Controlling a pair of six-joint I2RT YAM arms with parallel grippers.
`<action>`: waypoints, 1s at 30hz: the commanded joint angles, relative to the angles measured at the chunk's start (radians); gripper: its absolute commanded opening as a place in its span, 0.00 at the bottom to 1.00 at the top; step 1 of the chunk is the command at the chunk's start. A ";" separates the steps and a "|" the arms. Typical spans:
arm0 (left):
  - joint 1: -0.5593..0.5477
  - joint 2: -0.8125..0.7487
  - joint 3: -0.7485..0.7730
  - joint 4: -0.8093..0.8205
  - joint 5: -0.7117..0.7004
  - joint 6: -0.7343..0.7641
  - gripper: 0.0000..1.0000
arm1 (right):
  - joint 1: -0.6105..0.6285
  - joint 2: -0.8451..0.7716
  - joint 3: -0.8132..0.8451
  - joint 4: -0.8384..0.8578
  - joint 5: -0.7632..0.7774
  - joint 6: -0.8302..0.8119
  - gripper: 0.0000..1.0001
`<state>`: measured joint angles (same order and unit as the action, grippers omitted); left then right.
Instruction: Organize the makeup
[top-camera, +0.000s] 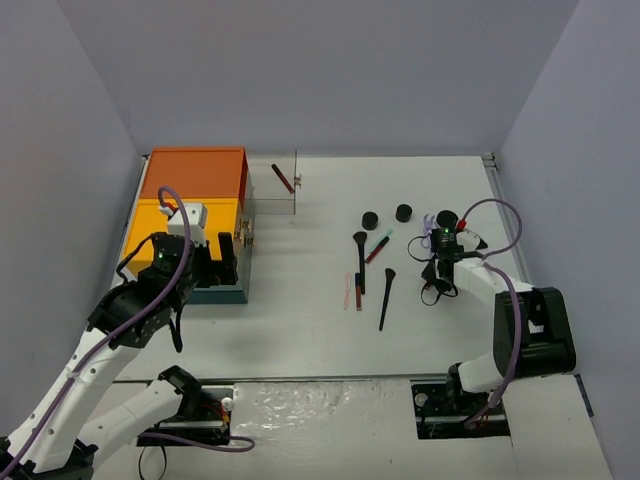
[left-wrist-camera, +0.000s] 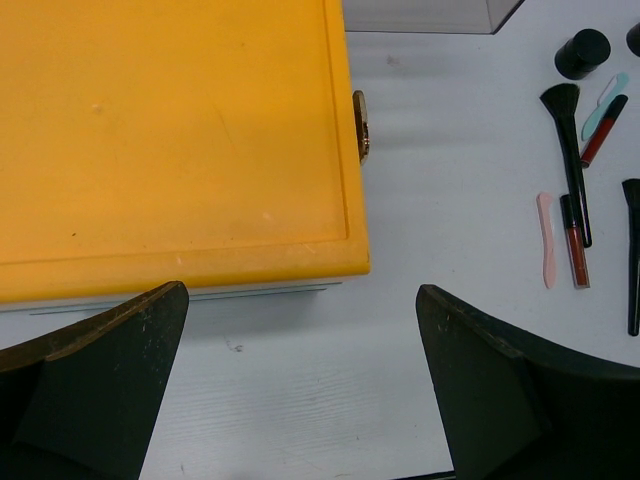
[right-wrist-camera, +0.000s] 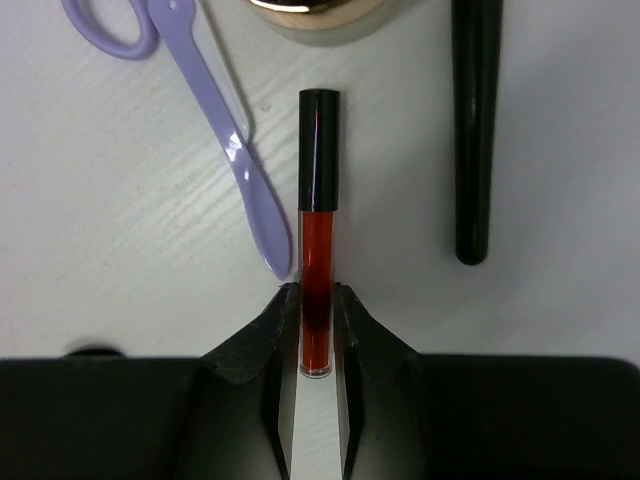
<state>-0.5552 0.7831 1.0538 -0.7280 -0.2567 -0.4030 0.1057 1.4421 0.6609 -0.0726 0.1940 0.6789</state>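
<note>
My right gripper (right-wrist-camera: 316, 295) is shut on the lower end of a red gloss tube with a black cap (right-wrist-camera: 317, 240), which lies on the white table. A lilac loop-handled tool (right-wrist-camera: 215, 130) lies just left of the tube, and a black brush handle (right-wrist-camera: 473, 130) to its right. In the top view that gripper (top-camera: 445, 240) sits at the right of the makeup spread: two black brushes (top-camera: 361, 262), round black jars (top-camera: 370, 219), teal (top-camera: 381, 241) and pink sticks (top-camera: 347, 290). My left gripper (left-wrist-camera: 300, 340) hangs open and empty in front of the orange lid (left-wrist-camera: 170, 140).
The big orange-topped teal box (top-camera: 195, 215) stands at the left with its lid shut. A clear plastic bin (top-camera: 272, 185) beside it holds one dark red stick (top-camera: 283, 178). Grey walls close in the table on three sides.
</note>
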 joint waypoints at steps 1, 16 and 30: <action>0.006 0.014 0.030 0.042 -0.012 -0.011 0.97 | 0.017 -0.138 0.042 -0.094 0.078 -0.026 0.00; 0.005 0.057 0.092 0.034 -0.027 0.010 0.97 | 0.412 -0.079 0.667 -0.034 -0.078 -0.168 0.00; 0.006 -0.056 0.121 -0.143 -0.110 -0.011 0.97 | 0.607 0.544 1.399 0.109 -0.278 -0.231 0.03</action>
<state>-0.5549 0.7669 1.1062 -0.8196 -0.3114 -0.4022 0.6975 1.8618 1.9103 -0.0179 -0.0057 0.4977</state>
